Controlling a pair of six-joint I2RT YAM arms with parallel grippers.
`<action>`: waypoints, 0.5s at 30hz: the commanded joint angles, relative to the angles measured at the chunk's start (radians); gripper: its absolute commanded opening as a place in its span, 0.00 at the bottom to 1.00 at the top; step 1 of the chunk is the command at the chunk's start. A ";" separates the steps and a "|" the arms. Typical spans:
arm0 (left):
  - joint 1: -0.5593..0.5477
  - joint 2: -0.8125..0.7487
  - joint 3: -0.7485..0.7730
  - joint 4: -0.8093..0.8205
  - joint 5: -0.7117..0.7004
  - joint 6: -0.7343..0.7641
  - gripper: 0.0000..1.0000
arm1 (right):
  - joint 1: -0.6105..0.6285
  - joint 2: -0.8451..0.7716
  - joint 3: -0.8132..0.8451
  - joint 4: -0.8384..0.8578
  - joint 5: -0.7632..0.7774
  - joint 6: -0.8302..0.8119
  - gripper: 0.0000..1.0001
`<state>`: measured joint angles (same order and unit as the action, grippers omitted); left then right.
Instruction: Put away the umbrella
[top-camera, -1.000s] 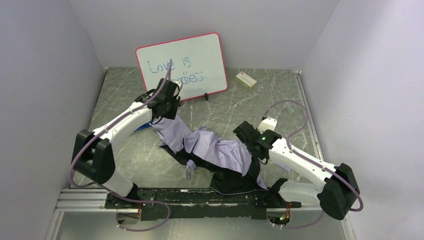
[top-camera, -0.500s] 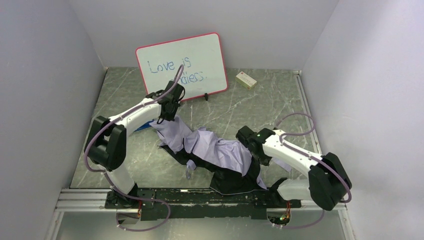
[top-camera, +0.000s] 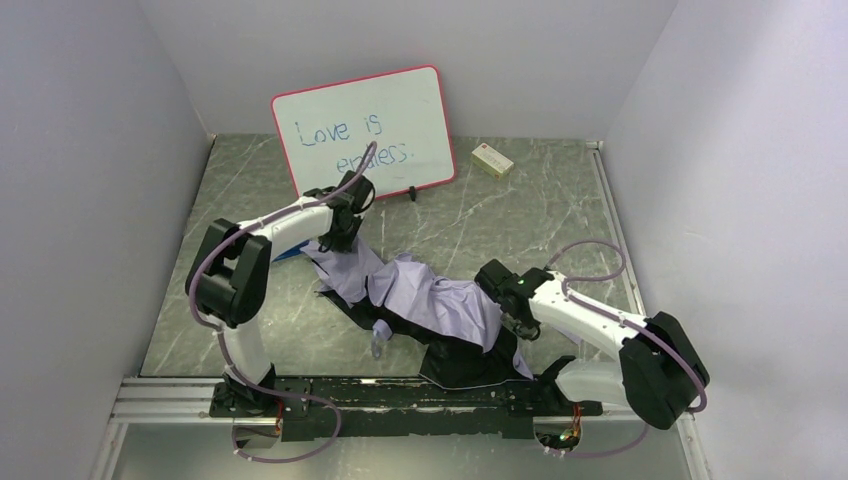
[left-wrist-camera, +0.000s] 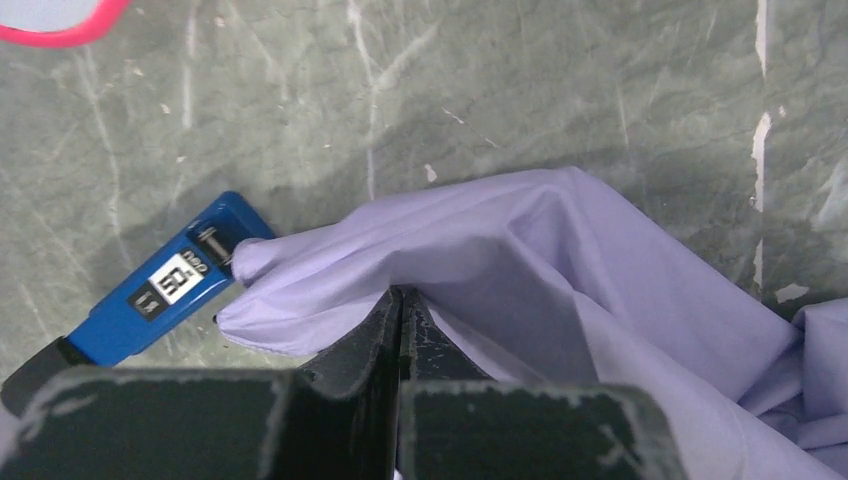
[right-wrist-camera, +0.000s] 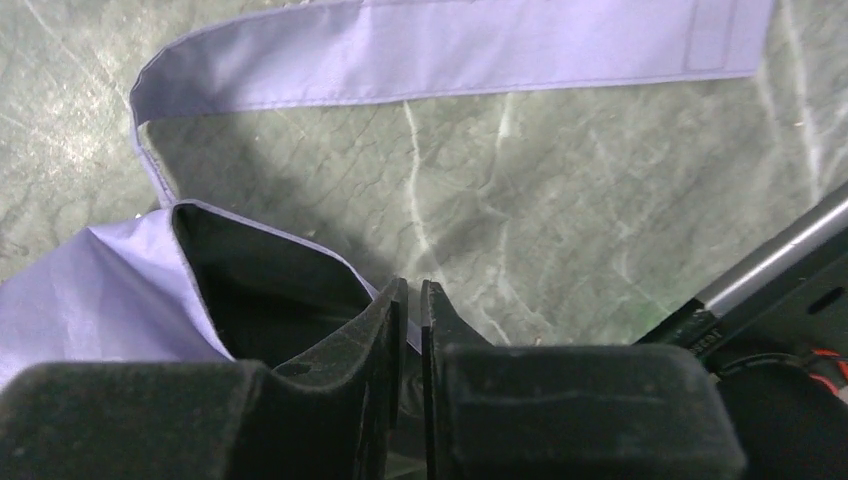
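Note:
The umbrella (top-camera: 430, 300) lies crumpled across the middle of the table, pale lavender fabric on top and black lining underneath. My left gripper (top-camera: 340, 232) is at its far left end, shut on a fold of the lavender fabric (left-wrist-camera: 480, 250); the jaws (left-wrist-camera: 402, 295) meet under the fold. My right gripper (top-camera: 515, 325) is at the umbrella's right end. Its jaws (right-wrist-camera: 413, 288) are nearly together on the thin fabric edge, next to the black lining (right-wrist-camera: 270, 285). The closure strap (right-wrist-camera: 450, 50) lies flat on the table beyond. The handle is hidden.
A red-framed whiteboard (top-camera: 365, 130) leans on the back wall. A small cream box (top-camera: 492, 160) lies at the back right. A blue marker-like object (left-wrist-camera: 165, 285) lies partly under the fabric's left end. A grey rod (right-wrist-camera: 770, 255) crosses the right wrist view's edge.
Both arms have come down toward the table. The left gripper sank onto the fabric's far end; the right gripper moved down and slightly nearer. The umbrella has barely shifted.

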<state>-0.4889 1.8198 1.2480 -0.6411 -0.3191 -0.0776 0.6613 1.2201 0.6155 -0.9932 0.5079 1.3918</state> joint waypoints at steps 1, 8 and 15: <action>0.003 0.030 -0.022 -0.026 0.082 0.022 0.05 | 0.001 0.000 -0.033 0.107 -0.074 -0.057 0.13; -0.046 -0.005 -0.090 -0.004 0.242 0.003 0.05 | 0.000 -0.107 -0.113 0.304 -0.213 -0.151 0.08; -0.210 -0.022 -0.146 0.071 0.369 -0.055 0.05 | 0.003 -0.150 -0.166 0.474 -0.329 -0.197 0.01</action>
<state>-0.6052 1.8141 1.1355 -0.6258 -0.1173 -0.0788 0.6613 1.0657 0.4702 -0.6735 0.2897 1.2339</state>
